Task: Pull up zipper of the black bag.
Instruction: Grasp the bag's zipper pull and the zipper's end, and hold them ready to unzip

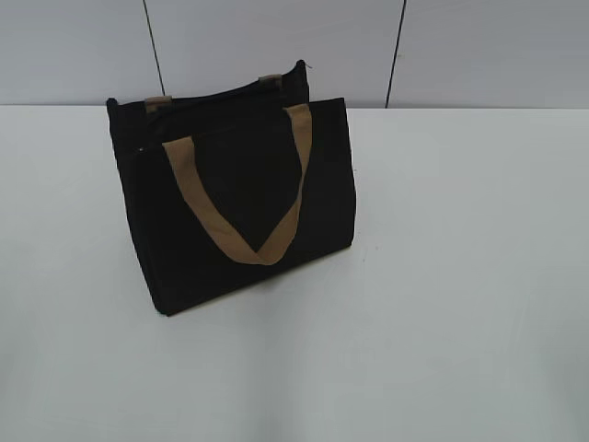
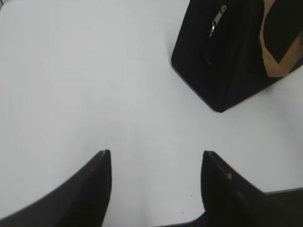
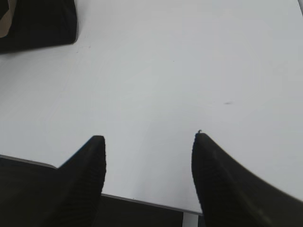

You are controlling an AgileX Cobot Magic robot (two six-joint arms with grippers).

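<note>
Left claw [image 2: 155, 163]: nearest my view, spread wide, empty.
Zipper [image 2: 217, 21]: small silvery tab on bag's end; I'd pinch that.
Black bag [image 1: 235, 198]: upright mid-worktop [image 1: 460, 304]; soft, probably needs bracing.
Right claw [image 3: 149, 146]: agape, empty, well apart.

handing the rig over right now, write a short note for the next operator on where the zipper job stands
Left gripper: open, empty, above bare table, short of the bag.
Right gripper: open, empty, near the table's edge, with only a corner of the bag in its view.
Black bag: standing upright on the table, one tan handle hanging down its front face.
Zipper: silvery pull tab shows on the end of the bag nearest the left gripper; neither gripper touches it.
Done: nothing visible yet, no contact with the bag.
Left: steady the bag, grip the pull tab, run the zipper along.
</note>
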